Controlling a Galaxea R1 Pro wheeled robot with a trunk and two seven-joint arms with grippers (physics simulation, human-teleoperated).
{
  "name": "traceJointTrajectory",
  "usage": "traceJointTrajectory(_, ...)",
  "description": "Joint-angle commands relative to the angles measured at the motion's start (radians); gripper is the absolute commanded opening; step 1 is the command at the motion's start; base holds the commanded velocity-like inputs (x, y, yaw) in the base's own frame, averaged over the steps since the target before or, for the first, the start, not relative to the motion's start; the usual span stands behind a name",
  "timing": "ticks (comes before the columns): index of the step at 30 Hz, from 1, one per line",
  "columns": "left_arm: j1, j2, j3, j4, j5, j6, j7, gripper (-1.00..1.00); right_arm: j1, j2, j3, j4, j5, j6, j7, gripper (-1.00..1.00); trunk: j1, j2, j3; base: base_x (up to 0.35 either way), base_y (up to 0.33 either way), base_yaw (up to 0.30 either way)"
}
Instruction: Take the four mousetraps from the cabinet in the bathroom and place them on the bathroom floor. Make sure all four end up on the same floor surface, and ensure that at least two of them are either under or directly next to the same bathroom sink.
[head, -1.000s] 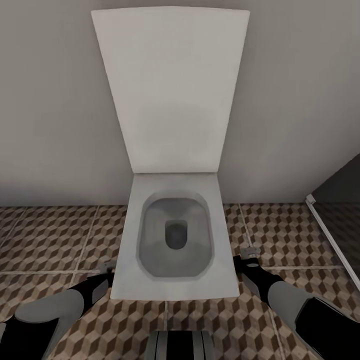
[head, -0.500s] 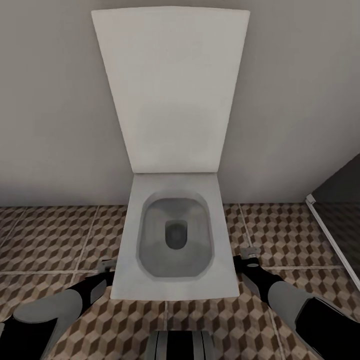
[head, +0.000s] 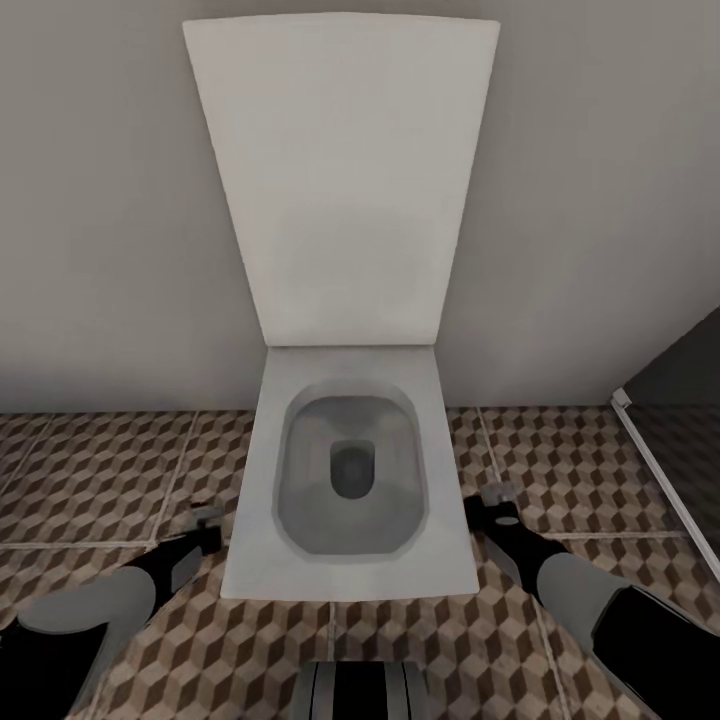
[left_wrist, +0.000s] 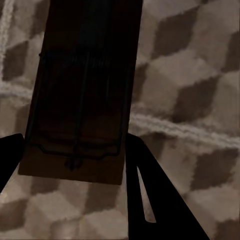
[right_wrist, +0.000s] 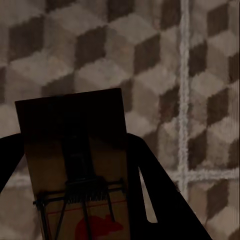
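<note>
My left gripper (head: 207, 520) hangs low over the bathroom floor (head: 100, 470) beside the toilet's left side. In the left wrist view it (left_wrist: 75, 145) is shut on a dark brown mousetrap (left_wrist: 82, 90) just above the cube-pattern tiles. My right gripper (head: 497, 497) hangs by the toilet's right side. In the right wrist view it (right_wrist: 75, 142) is shut on another mousetrap (right_wrist: 75, 165), one with a wire spring and a red mark. The cabinet and the sink are out of view.
A square white toilet (head: 350, 480) with its lid up stands straight ahead against a grey wall (head: 100, 200), between my two arms. The glass shower's edge (head: 660, 470) runs along the right. Patterned floor lies open on both sides of the toilet.
My left arm has drawn slightly left and its gripper has edged up the picture. The right gripper has edged a little toward the wall. Both traps stay held.
</note>
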Motion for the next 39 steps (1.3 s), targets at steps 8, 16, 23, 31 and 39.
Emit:
traceJointTrajectory(8, -0.021, 0.012, -0.010, 0.038, 0.005, -0.044, 0.002, -1.00, -0.006, -0.002, 0.009, -0.002, -0.013, -0.021, -0.005, -1.00, 0.000, 0.000, -0.001, 0.000, 0.000, 0.000)
traceJointTrajectory(16, -0.022, 0.013, -0.010, 0.041, 0.005, -0.090, 0.003, -1.00, -0.007, -0.005, 0.009, -0.002, -0.013, -0.023, -0.007, -1.00, 0.000, 0.000, -0.001, 0.000, 0.000, 0.000)
traceJointTrajectory(23, -0.022, 0.013, -0.010, 0.042, 0.004, -0.111, 0.003, -1.00, -0.007, -0.008, 0.009, -0.002, -0.013, -0.023, -0.009, -1.00, 0.000, 0.000, -0.001, 0.000, 0.000, 0.000)
traceJointTrajectory(31, -0.022, 0.011, -0.011, 0.041, 0.004, -0.110, 0.003, -1.00, -0.008, -0.015, 0.006, 0.005, -0.016, -0.023, -0.057, -1.00, 0.000, 0.000, -0.001, 0.000, 0.000, 0.000)
traceJointTrajectory(39, -0.022, 0.008, -0.011, 0.041, 0.002, -0.108, 0.003, -1.00, -0.009, -0.039, 0.001, 0.006, -0.018, -0.022, -0.155, -1.00, 0.000, 0.000, -0.001, 0.000, 0.000, 0.000)
